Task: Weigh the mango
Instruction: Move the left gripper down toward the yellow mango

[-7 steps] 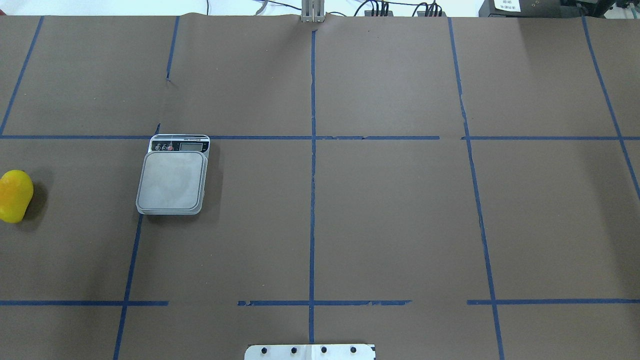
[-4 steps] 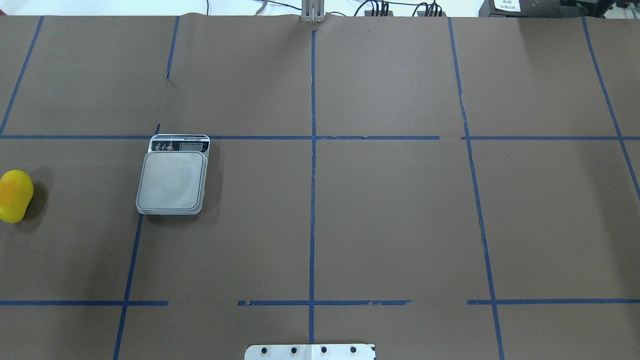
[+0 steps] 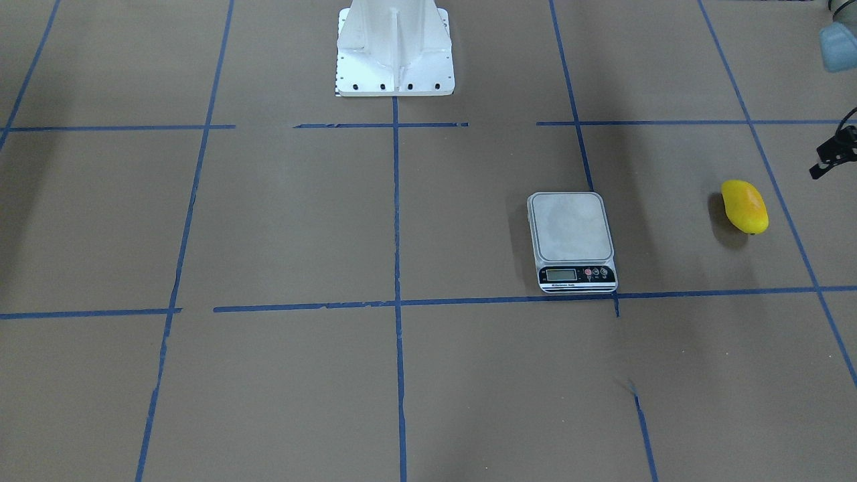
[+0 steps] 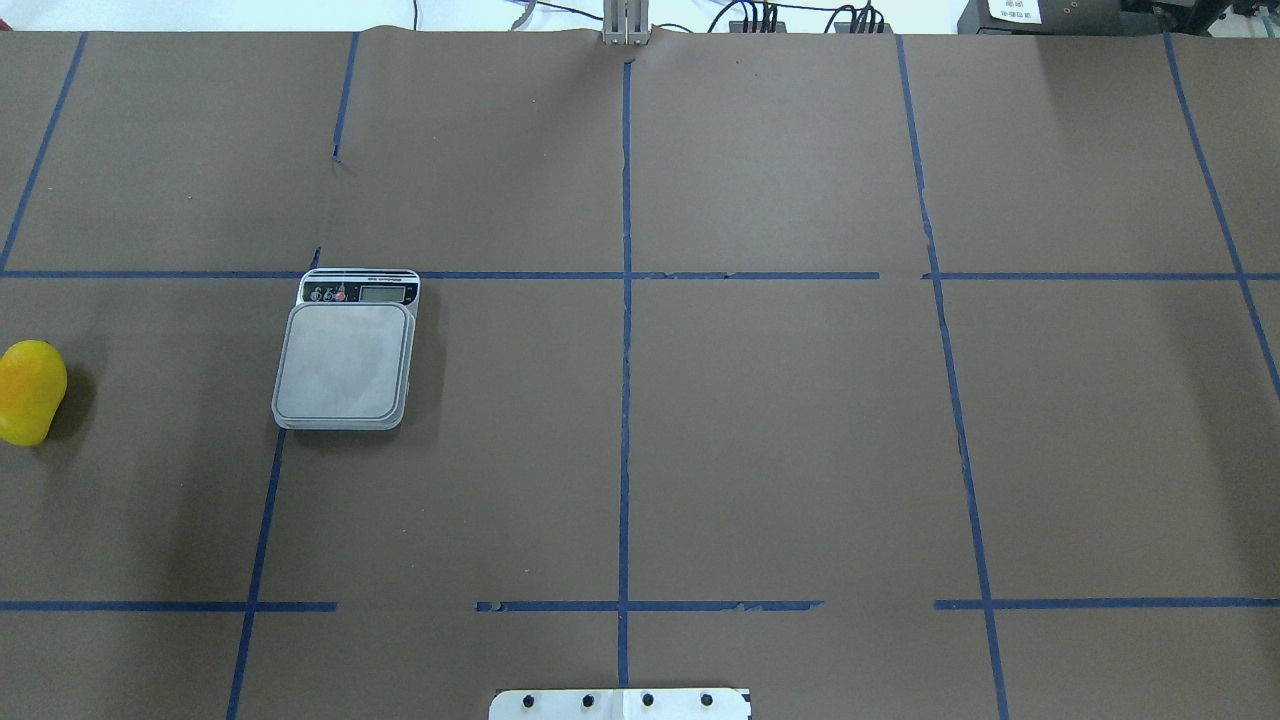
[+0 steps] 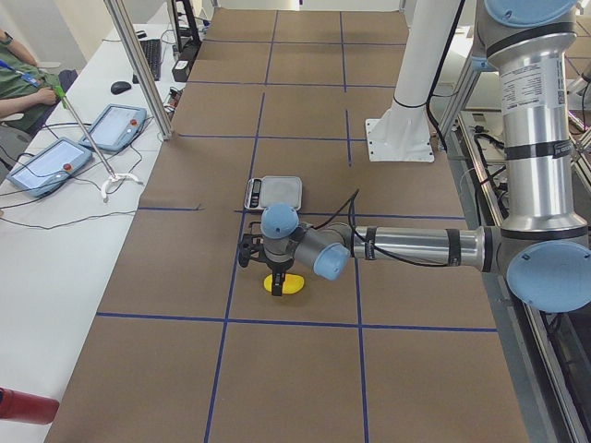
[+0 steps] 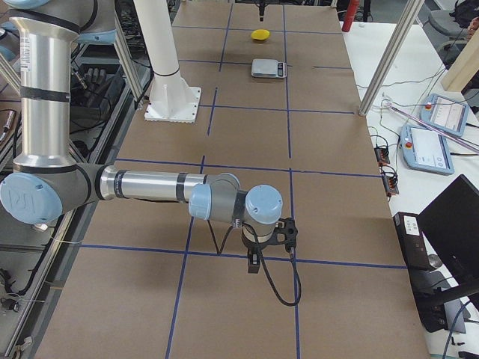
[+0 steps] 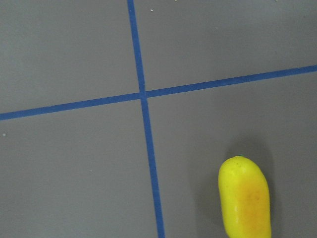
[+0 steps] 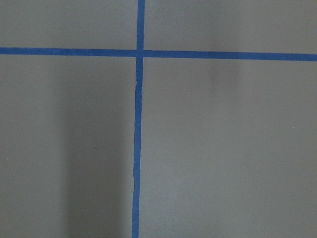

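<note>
Mango [image 4: 30, 392] lies on its side on the brown paper-covered table [image 4: 780, 430], far out on the robot's left, cut by the left edge of the overhead view. Yellow skin with an orange blush. It is on the paper, not on the platform, and well apart from the scale [image 4: 345, 360]. Scale sits flat with its display end away from the robot, and that end touches a cross line of blue tape [image 4: 625, 400]. Display digits are too small to read.

Left gripper [image 5: 274, 271] points down right over the mango in the exterior left view, with the left arm stretched out low across the table. Touching the fruit or not: cannot tell. Left wrist view shows only the mango in its lower right corner, beside a tape line, so spread or closed cannot be told. Front-facing view catches a black bit of the left wrist at its right edge, near the mango.

Right gripper [image 6: 254, 262] is well apart at the robot's right end of the table, pointing down over paper near a tape line. It is seen only from the side, so spread or closed cannot be told. White robot pedestal [image 3: 394, 53] stands at the middle of the table's edge.
</note>
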Action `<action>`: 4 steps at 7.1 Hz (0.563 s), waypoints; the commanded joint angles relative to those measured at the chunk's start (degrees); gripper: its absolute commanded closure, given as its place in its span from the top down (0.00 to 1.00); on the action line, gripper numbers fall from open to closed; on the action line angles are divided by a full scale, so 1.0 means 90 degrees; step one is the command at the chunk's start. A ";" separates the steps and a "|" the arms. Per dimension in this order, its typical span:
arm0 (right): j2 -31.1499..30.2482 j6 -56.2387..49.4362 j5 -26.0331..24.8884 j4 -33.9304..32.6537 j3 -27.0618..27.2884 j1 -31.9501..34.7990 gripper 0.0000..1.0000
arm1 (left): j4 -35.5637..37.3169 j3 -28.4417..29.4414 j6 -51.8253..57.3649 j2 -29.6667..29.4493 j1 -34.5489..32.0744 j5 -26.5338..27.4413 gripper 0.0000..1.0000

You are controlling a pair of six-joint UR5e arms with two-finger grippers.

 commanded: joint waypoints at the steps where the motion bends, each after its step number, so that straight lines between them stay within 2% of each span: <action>1: 0.0000 0.0000 0.0000 0.0002 0.0000 0.0000 1.00 | -0.0448 0.0575 -0.0429 -0.0198 0.0559 0.0404 1.00; 2: -0.0010 0.0000 0.0000 -0.0008 0.0000 0.0000 1.00 | -0.0828 0.0927 -0.0477 -0.0257 0.0638 0.0404 1.00; 4: 0.0000 0.0000 0.0000 -0.0008 0.0000 0.0000 1.00 | -0.0890 0.0979 -0.0761 -0.0316 0.0911 0.0414 1.00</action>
